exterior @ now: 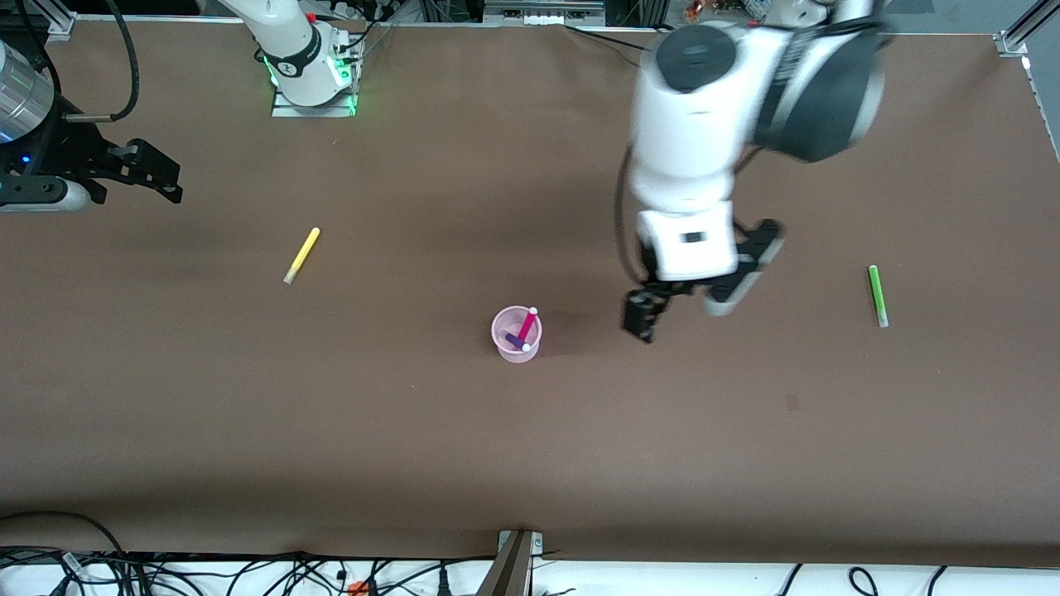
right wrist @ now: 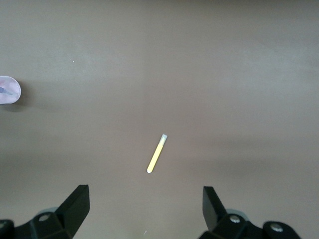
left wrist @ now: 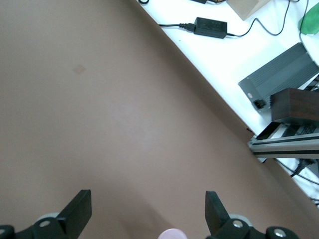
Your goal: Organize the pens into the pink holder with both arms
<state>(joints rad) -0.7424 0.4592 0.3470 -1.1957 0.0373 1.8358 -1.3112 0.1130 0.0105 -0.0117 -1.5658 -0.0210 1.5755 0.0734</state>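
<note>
I see the left gripper [exterior: 642,319] spread wide and holding nothing, up over the brown table [exterior: 414,430] just beside the small round pale pink plastic holder [exterior: 517,334]. In that holder stand 2 slim pens, magenta [exterior: 527,324] and purple [exterior: 517,340]. The right gripper [exterior: 161,174] waits with jaws wide apart, empty, above its end. The yellow pen [exterior: 301,255] lies there; the green pen [exterior: 878,295] lies toward the left arm's end.

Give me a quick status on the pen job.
Left gripper open beside pink holder. Right gripper open, waiting. Magenta, purple in; yellow, green out.
</note>
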